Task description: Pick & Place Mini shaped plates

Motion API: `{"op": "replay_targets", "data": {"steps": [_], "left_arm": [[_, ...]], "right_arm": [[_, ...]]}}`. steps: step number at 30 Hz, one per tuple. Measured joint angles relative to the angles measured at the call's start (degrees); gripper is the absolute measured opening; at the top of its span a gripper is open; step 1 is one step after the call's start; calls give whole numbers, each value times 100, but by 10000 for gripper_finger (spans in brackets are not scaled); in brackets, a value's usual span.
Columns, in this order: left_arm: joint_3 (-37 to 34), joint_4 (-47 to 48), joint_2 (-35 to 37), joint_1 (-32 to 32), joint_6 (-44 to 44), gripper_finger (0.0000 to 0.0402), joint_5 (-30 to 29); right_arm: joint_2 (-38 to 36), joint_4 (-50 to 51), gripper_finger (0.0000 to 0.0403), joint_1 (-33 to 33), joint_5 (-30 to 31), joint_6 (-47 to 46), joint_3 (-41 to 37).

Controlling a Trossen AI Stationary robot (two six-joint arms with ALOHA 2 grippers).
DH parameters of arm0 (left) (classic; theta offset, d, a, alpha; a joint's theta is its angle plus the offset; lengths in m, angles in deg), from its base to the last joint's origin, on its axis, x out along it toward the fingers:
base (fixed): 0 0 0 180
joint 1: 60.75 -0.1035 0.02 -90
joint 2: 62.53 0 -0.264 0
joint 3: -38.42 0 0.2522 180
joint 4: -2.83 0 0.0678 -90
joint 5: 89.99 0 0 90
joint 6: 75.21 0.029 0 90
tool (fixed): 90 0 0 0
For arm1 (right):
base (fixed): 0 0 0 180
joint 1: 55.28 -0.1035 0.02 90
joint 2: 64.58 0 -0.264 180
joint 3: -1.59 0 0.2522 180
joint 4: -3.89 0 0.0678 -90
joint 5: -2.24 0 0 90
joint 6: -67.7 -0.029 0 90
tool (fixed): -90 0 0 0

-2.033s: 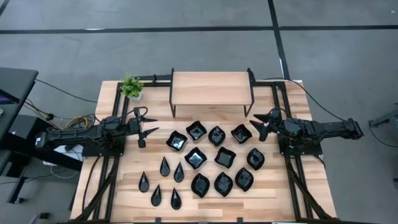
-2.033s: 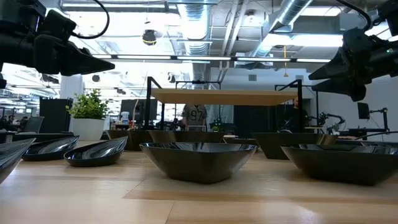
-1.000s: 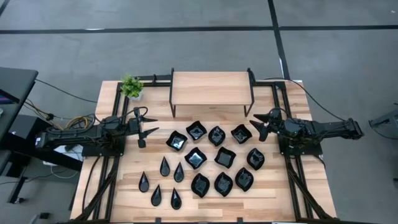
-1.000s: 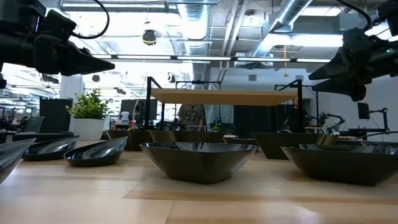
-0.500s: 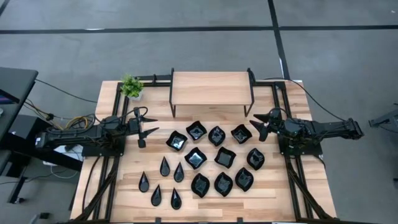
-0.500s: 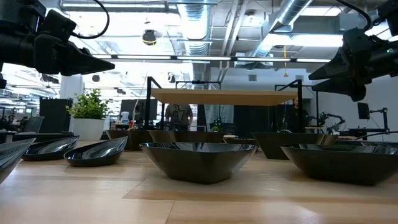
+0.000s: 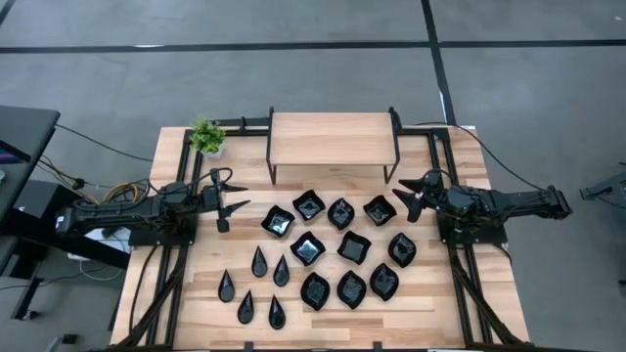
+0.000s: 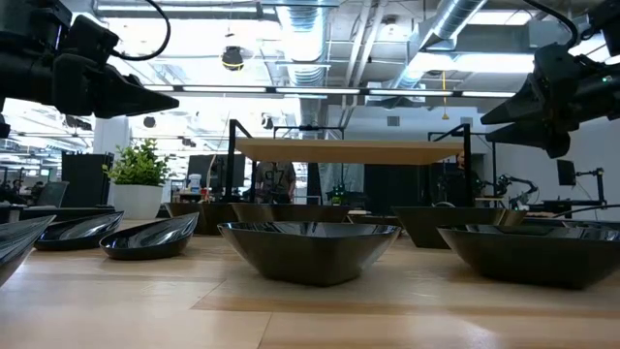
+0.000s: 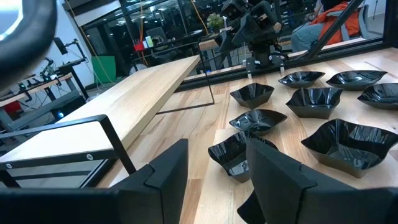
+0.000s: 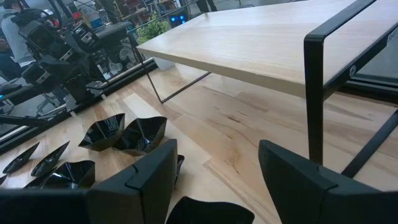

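Observation:
The mini shaped plates [image 7: 323,249] are glossy black dishes resting on their bases on the wooden table. Wavy-edged squares and leaf-like ovals [image 7: 352,246] fill the middle and right; several slim teardrops [image 7: 258,262] lie near the front left. My left gripper [image 7: 233,198] hovers open at the table's left side, above the wood and left of the plates. My right gripper [image 7: 404,197] hovers open at the right side, beside the far-right plate [image 7: 380,209]. Both wrist views show the fingers [image 9: 168,180] [image 10: 155,174] spread apart over bare wood with plates [image 9: 252,95] [image 10: 124,132] beyond.
A low wooden shelf on black legs [image 7: 333,139] stands at the table's far side, above the plates. A small green plant in a white pot [image 7: 206,136] sits at the far left corner. Black frame rails [image 7: 176,264] run along both table sides. Bare wood lies left of the teardrops.

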Motion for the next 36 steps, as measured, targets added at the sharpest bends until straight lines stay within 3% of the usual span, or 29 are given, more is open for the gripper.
{"op": "replay_targets", "data": {"steps": [6,13,19,25,32,36], "left_arm": [[0,-174,-2,2,-512,165,39],[-1,-669,0,0,-1798,165,39],[-1,-735,-2,1,-1915,165,40],[0,-953,-2,2,-2910,165,42],[0,-1283,0,0,-3452,165,86],[90,-1231,-40,2,-3639,165,416]], "right_arm": [[-2,-62,221,0,0,0,-4],[-2,-66,221,0,0,0,-4],[0,-129,221,0,0,-69,-9],[-2,-230,221,13,2,-972,-11],[-2,-237,221,13,2,-966,-11],[-2,-238,221,13,2,-966,-11]]}}
